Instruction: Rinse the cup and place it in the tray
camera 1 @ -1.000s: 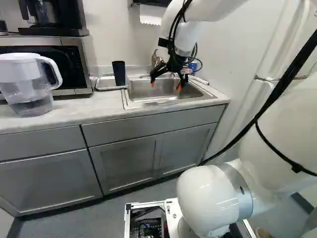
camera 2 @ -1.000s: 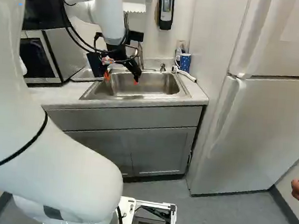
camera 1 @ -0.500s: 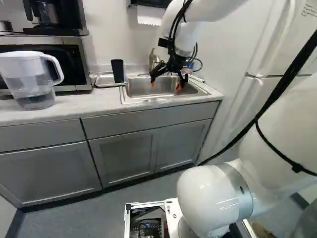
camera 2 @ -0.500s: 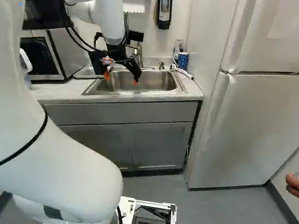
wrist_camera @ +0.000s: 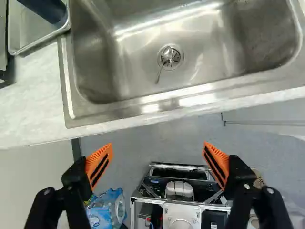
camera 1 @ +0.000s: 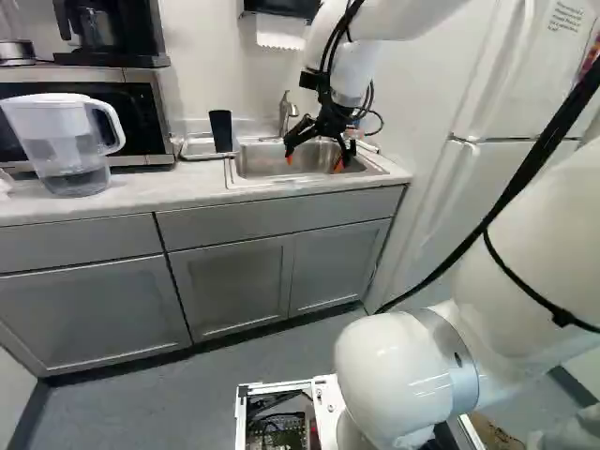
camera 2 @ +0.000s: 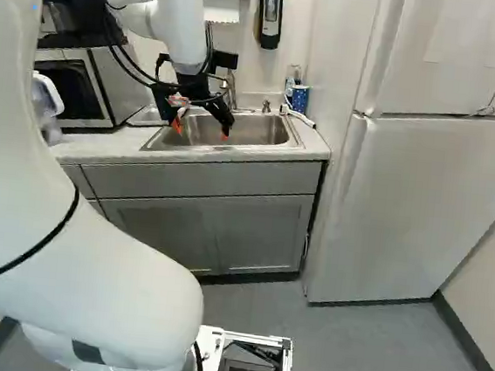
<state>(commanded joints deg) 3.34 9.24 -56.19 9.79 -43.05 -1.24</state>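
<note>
"So, how many cups do you see?"

"Two. One dark cup (camera 1: 221, 130), the task's, stands in the single metal tray (camera 1: 198, 156) beside the sink (camera 1: 246, 176); one blue patterned cup (camera 2: 300, 98) is behind the sink's other end, near a small bottle (camera 2: 291, 79)."

"And the gripper (camera 1: 314, 161)?"

"Just one, over the sink's front side. Its two fingers are spread wide, with nothing pinched between their orange pads (wrist_camera: 99, 164)."

"What about the sink?"

"One basin, one drain (wrist_camera: 170, 57), one faucet (camera 1: 286, 112) at the back, set into a pale, speckled counter (camera 1: 141, 202). Grey cabinets (camera 1: 234, 291) underneath, grey floor (camera 2: 345, 353), pale walls. One white fridge (camera 2: 421, 202) stands past the counter's end."

"Anything else around?"

"Well, one water pitcher (camera 1: 70, 155), upright on the counter in front of one microwave (camera 1: 155, 122), which carries one coffee maker (camera 1: 108, 37). One soap dispenser (camera 2: 270, 12) hangs on the wall. Down beside the base, there's a pack of wrapped bottles (wrist_camera: 107, 210)."

"Anything in the way?"

"The faucet rises between the dark cup and the gripper as the left base view shows them, but it's at the sink's back edge."
</note>
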